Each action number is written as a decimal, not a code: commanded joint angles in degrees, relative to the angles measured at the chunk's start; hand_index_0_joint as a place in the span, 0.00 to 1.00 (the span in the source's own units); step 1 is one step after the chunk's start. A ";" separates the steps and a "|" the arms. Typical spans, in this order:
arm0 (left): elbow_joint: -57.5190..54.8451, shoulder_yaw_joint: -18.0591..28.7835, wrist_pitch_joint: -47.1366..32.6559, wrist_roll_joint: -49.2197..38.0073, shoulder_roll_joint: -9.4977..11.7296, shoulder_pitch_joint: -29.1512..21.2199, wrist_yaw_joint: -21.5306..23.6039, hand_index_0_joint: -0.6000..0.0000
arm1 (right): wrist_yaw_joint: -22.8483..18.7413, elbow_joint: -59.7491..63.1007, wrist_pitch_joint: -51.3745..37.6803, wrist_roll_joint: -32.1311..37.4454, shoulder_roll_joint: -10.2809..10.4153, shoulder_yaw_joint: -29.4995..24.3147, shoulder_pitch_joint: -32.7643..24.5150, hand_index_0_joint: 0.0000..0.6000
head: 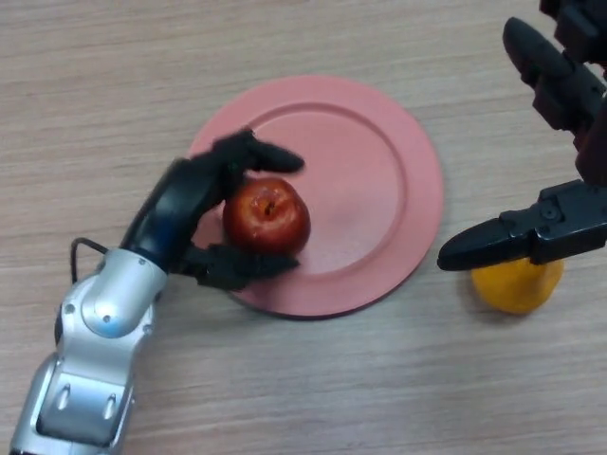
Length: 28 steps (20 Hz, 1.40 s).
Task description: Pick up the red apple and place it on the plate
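Observation:
A red apple (267, 214) is over the left part of a pink round plate (379, 180) in the head view. My left hand (194, 204) comes in from the lower left and is opening around the apple, fingers curled over its far side and thumb under its near side. I cannot tell whether the apple rests on the plate or hangs just above it. My right hand (560, 223) is at the right edge, fingers straight, holding nothing, just right of the plate.
A yellow fruit (517, 284) lies on the wooden table (114, 85) right of the plate, partly under my right hand.

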 commanded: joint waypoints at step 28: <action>-43.60 22.02 24.46 -34.57 11.69 2.50 6.65 1.00 | 7.40 1.15 -19.74 -6.48 -2.52 -9.06 8.20 0.00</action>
